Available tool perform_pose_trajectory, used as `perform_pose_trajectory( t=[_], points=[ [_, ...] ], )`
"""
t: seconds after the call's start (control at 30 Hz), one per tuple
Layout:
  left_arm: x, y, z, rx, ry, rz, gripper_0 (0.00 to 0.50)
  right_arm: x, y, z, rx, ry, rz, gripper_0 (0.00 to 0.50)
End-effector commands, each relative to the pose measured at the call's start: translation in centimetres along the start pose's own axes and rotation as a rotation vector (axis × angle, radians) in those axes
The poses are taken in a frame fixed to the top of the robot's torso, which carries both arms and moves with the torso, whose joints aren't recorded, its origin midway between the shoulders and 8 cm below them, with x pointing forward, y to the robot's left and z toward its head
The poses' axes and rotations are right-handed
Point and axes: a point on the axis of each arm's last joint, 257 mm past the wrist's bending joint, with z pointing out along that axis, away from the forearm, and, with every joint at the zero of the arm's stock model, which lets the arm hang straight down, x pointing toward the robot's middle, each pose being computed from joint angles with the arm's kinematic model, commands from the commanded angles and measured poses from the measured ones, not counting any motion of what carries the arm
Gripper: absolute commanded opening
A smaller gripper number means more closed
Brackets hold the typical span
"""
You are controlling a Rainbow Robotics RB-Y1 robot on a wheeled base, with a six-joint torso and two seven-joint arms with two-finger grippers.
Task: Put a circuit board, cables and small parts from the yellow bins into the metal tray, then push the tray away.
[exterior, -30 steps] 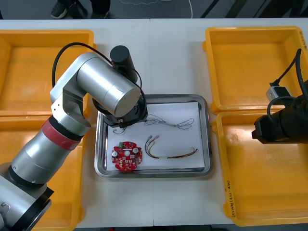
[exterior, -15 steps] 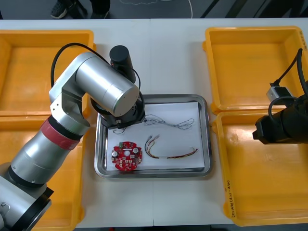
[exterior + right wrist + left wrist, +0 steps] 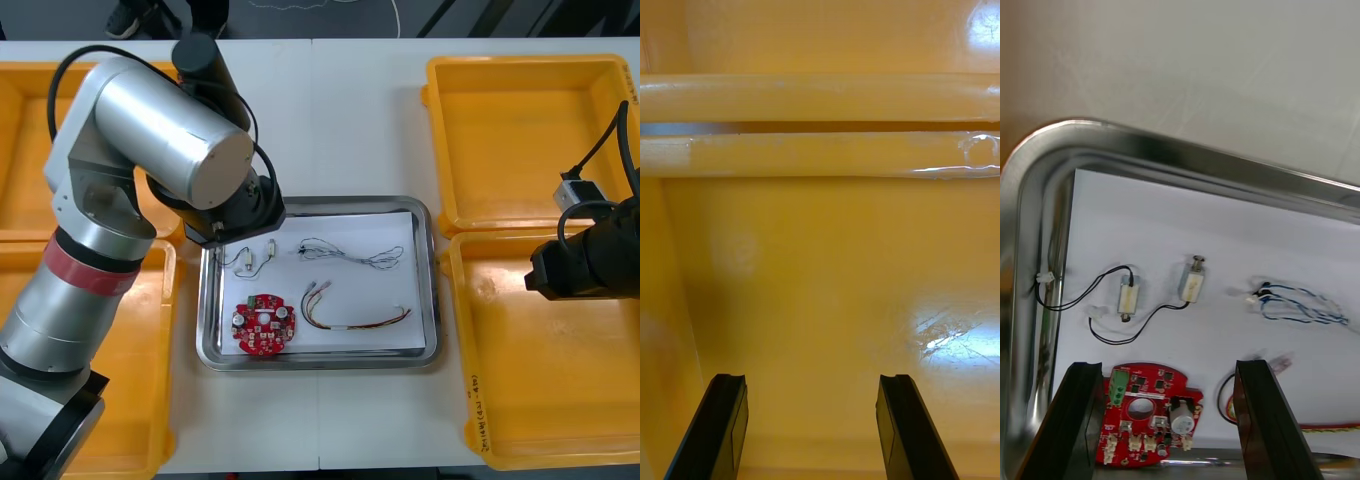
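The metal tray (image 3: 428, 285) is sitting at the middle of the table (image 3: 360, 120), its long axis running left to right and its inside lined in white. In its near left corner a round red circuit board (image 3: 264, 325) is lying flat, with its green block facing left. Far of the board, two small metal parts (image 3: 1191, 281) are resting side by side. Their long axes are running roughly near to far, and thin black cables (image 3: 1079, 296) are trailing from them toward the tray's left wall. To their right the twisted blue and white cable (image 3: 345, 252) is stretching left to right along the far half of the tray. The red and yellow cable (image 3: 355, 318) is curving left to right along the near half, with its plug ends turned to the far left.

The left gripper (image 3: 1166, 366) is hovering over the tray's left part, its fingers spread apart and holding nothing. The right gripper (image 3: 811, 379) is hanging over the floor of the near right yellow bin (image 3: 820, 262), well apart from the tray, its fingers likewise spread wide and gripping nothing.
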Motion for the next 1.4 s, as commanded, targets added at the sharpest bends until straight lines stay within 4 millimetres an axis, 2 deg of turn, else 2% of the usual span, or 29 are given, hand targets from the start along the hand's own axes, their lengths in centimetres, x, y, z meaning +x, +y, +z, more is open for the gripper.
perform_pose_trajectory(
  t=[0.03,0.1,0.27,0.53,1.03,1.4],
  points=[
    [-3.7,-1.2,-4.8,0.084,-0.121,0.053,0.5,-0.2,-1.8,-0.9,0.031,-0.011,0.052,0.5],
    [-4.2,-1.3,-5.8,0.11,-0.135,0.044,0.5,-0.2,-1.8,-0.9,0.031,-0.011,0.052,0.5],
    [-5.7,0.1,-7.8,0.126,-0.184,0.032,0.5,-0.2,-1.7,-0.8,0.031,-0.011,0.05,0.5],
    [-7.8,2.9,-9.4,0.094,-0.213,0.034,0.5,-0.1,-1.6,-0.8,0.027,-0.008,0.04,0.5],
    [-11.2,10.6,-11.6,0.029,-0.192,0.013,0.5,0.0,-1.1,-0.8,0.007,-0.001,0.025,0.5],
    [-14.0,17.4,-13.0,-0.052,-0.176,0.061,0.5,0.2,-0.5,-0.8,-0.014,0.006,-0.007,0.5]
  ],
)
